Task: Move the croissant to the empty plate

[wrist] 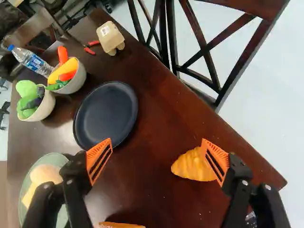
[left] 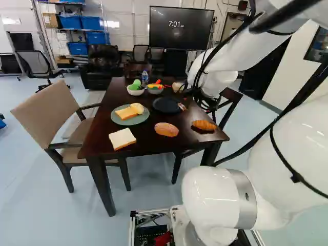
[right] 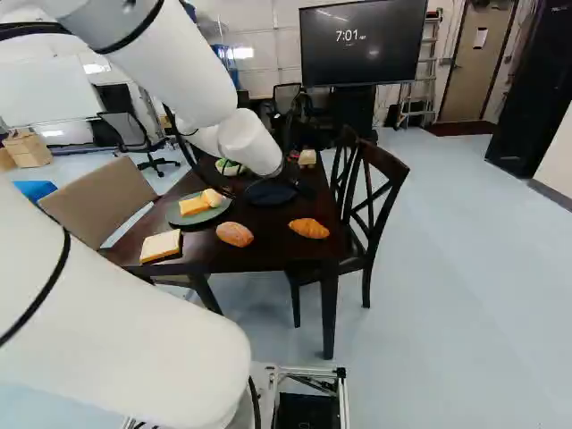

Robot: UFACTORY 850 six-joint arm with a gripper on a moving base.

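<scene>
The claw (wrist: 156, 139) is wide open; the croissant (wrist: 189, 165) lies on the table (wrist: 161, 204), apart from the black plate (wrist: 105, 114). It looks light and maybe soft — pinch its fat middle from both long sides; go gently, so it won't squash.

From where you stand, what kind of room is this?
Probably a workshop or lab set up with a dining scene: metal shelving with blue bins, a large wall screen, and a wooden table laid with food.
</scene>
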